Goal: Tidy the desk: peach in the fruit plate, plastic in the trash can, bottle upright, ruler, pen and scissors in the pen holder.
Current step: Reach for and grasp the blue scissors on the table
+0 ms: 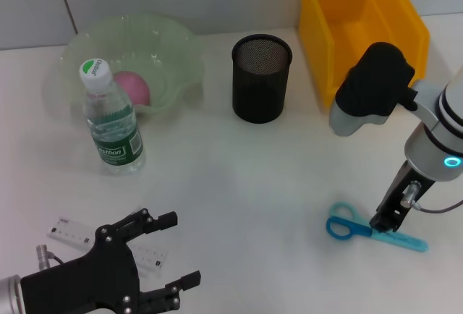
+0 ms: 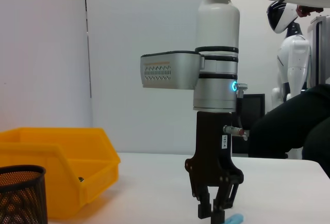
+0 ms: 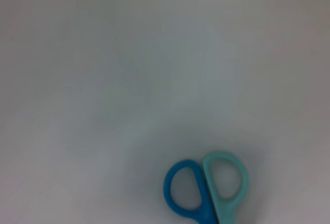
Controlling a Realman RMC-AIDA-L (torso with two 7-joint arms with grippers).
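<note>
On the white desk (image 1: 246, 184), far right back: yellow bin (image 1: 362, 24) = biggest item, sits just right of the pen holder. Far left back: translucent green fruit plate (image 1: 130, 57) w/ the pink peach (image 1: 132, 87) inside it. R arm (image 1: 405, 104) comes in from the right edge, reaching down toward the desk front-right. L gripper (image 1: 173, 260) at the front-left corner, low over the desk, fingers spread wide apart, holding nothing. Black mesh pen holder (image 1: 262, 77) upright at back centre, btwn plate and bin; can't see anything sticking out of it. Water bottle (image 1: 112, 122) standing upright, white cap on, directly in front of the plate, touching or overlapping its front rim from head view. Scissors (image 1: 372, 232) flat on desk front-right, blue + teal handle loops pointing toward centre, teal blade end pointing right. R gripper (image 1: 383, 221) straight down on the scissors at the point just past the handles; L wrist view shows its fingers (image 2: 205, 208) close together w/ tips at desk level straddling the teal bit, but can't tell if actually clamped. Ruler (image 1: 79, 236) white/clear, flat on desk front-left, partly hidden under the L gripper.
</note>
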